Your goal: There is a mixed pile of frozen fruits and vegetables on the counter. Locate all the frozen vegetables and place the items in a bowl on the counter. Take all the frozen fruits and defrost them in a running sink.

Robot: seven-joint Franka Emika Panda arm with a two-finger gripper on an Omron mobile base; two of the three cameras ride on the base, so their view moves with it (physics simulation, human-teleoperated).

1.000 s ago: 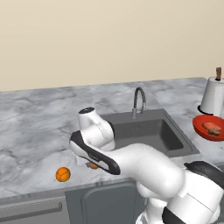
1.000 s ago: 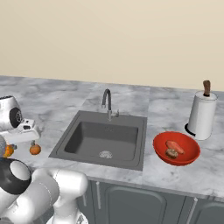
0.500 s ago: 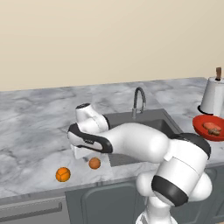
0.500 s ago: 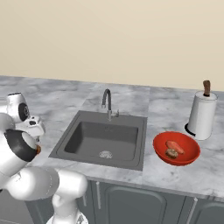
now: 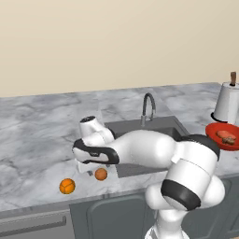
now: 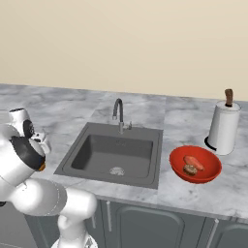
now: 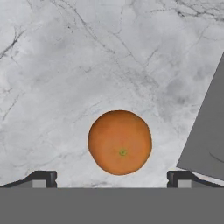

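Left base view: gripper point(image 5: 95, 171) low over counter point(image 5: 37, 140), plain orange ball point(image 5: 101, 174) beside it, segmented orange ball point(image 5: 67, 186) further left. Right base view: red bowl point(image 6: 180, 170) w/ both veg, right of sink point(image 6: 112, 155). Hand view: fingers point(image 7: 43, 178) wide apart, holding nothing, ball between them.

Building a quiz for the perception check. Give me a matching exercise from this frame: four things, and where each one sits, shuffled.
Things:
1. segmented orange ball
2. plain orange ball
3. reddish oblong piece
4. paper towel roll

Places:
A. inside the red bowl, next to the brown lump
B. on the counter near its front edge, farthest left of the sink
C. upright on the counter behind the bowl
D. on the counter just under the gripper, between its open jaws

Pairs: 1-B, 2-D, 3-A, 4-C
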